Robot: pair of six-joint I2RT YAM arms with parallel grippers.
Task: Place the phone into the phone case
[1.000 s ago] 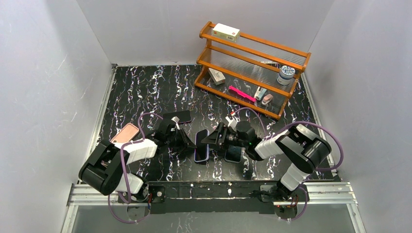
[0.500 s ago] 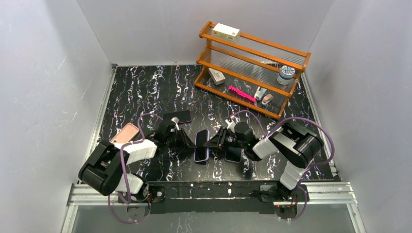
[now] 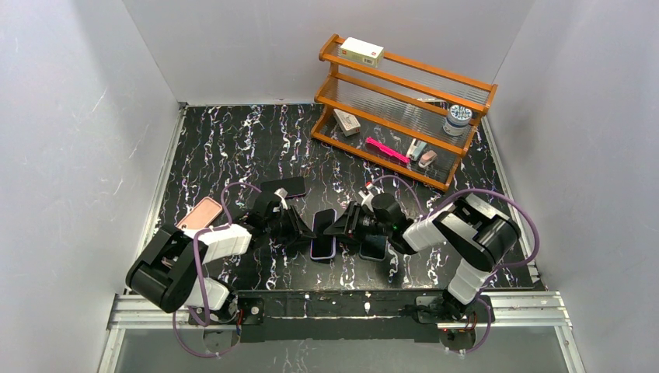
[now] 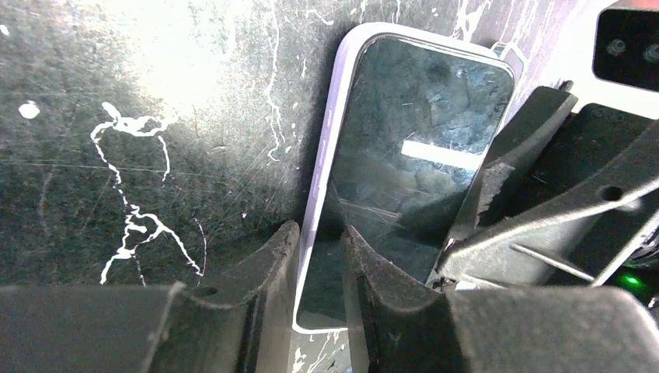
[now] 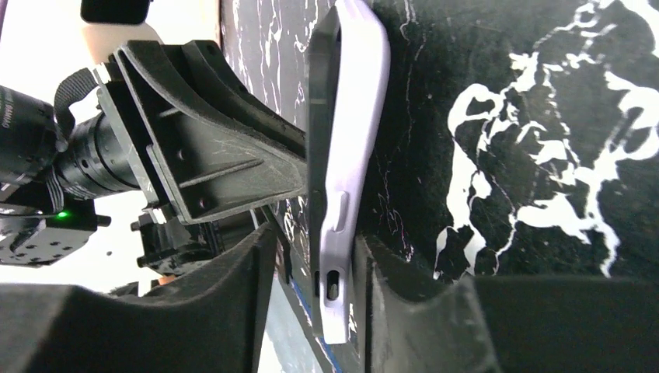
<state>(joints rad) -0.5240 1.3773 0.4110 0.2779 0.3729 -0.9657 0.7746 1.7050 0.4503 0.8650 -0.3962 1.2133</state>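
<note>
A dark phone (image 3: 323, 227) sits in a lilac phone case (image 3: 320, 250), tilted on the black marbled table between my two grippers. My left gripper (image 3: 302, 231) is at its left long edge. In the left wrist view my left gripper (image 4: 319, 241) straddles the case's rim (image 4: 326, 148), one finger outside and one on the phone's screen (image 4: 420, 148). My right gripper (image 3: 343, 228) is at the right side. In the right wrist view the right gripper (image 5: 317, 237) straddles the case (image 5: 353, 116) and phone (image 5: 315, 116), with a gap at one finger.
Another dark phone (image 3: 374, 248) lies under the right wrist. A black phone (image 3: 284, 186) lies behind the left gripper and a pink one (image 3: 203, 212) at the left. A wooden rack (image 3: 404, 109) with small items stands at the back right.
The right gripper has shifted a little down. The phone in its case and the left gripper have stayed about where they were.
</note>
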